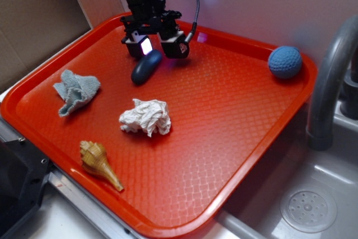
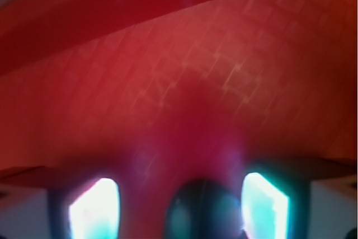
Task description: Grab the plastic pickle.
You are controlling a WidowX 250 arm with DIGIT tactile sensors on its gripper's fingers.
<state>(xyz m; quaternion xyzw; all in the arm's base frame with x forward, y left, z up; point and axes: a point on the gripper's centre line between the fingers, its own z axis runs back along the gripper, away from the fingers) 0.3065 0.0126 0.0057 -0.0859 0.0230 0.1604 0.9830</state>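
Under open tool [image 1: 156,48], pickle [image 1: 146,66] lies w/ long axis toward tray's [image 1: 235,155] far rim.

You will find no readable text, label, brand, number or sign in either view. In the exterior view, the red tray [image 1: 235,138] carries only a moulded grid texture, with no lettering on its surface or rim. The wrist view is blurred; the tray surface [image 2: 196,82] again shows only the grid pattern, and nothing legible appears on it.
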